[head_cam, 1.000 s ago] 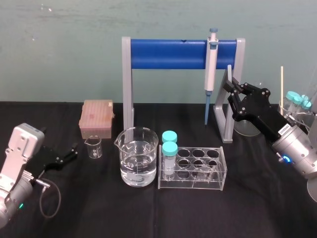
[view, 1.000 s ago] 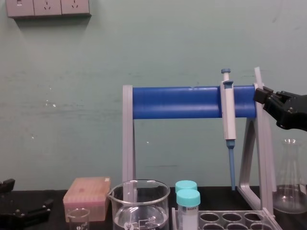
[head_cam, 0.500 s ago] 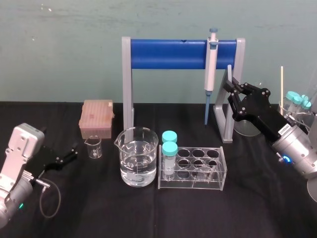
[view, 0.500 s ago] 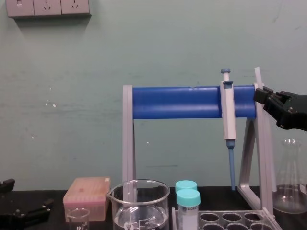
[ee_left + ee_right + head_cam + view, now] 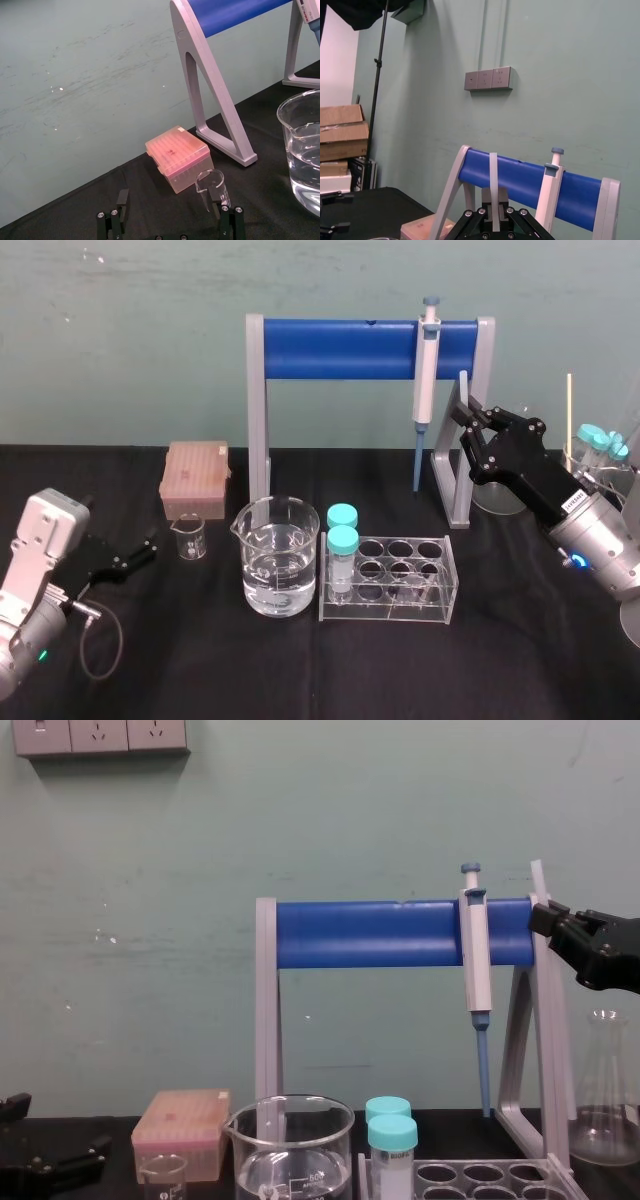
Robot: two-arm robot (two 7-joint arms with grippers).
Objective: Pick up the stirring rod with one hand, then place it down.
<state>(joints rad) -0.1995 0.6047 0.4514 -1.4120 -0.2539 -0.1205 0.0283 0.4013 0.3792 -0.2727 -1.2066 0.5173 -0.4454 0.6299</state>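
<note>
The right gripper [image 5: 468, 418] is raised beside the right leg of the pipette stand [image 5: 262, 410], its fingers pressed together on the stirring rod [image 5: 463, 390]. In the right wrist view the rod [image 5: 493, 180] stands upright, pinched between the pads. Its top pokes above the blue bar in the chest view [image 5: 537, 880], but its lower end cannot be told from the stand leg behind it.

The grip is probably the weak point. The rod is thin, smooth plastic held at one narrow spot, so it could slide through the pads or pivot if the arm moves sharply. It also hangs close to the stand leg and near the pipette [image 5: 426, 380], so a sideways swing could knock either one. If it is lowered steeply, one end would meet the table [image 5: 520, 640] first and could snap. Laid flat, it may roll towards the glassware.

The left gripper [image 5: 140, 548] rests low at the table's left, fingers spread, with the small beaker [image 5: 188, 537] just beyond it; the beaker looks empty. The large beaker [image 5: 280, 560] holds clear liquid, under half full. The tube rack [image 5: 390, 580] carries two teal-capped tubes [image 5: 343, 540] at its left end, and its other wells look empty. The pink tip box [image 5: 195, 480] is closed. A conical flask [image 5: 600, 1090] stands behind the right arm, contents unclear.
</note>
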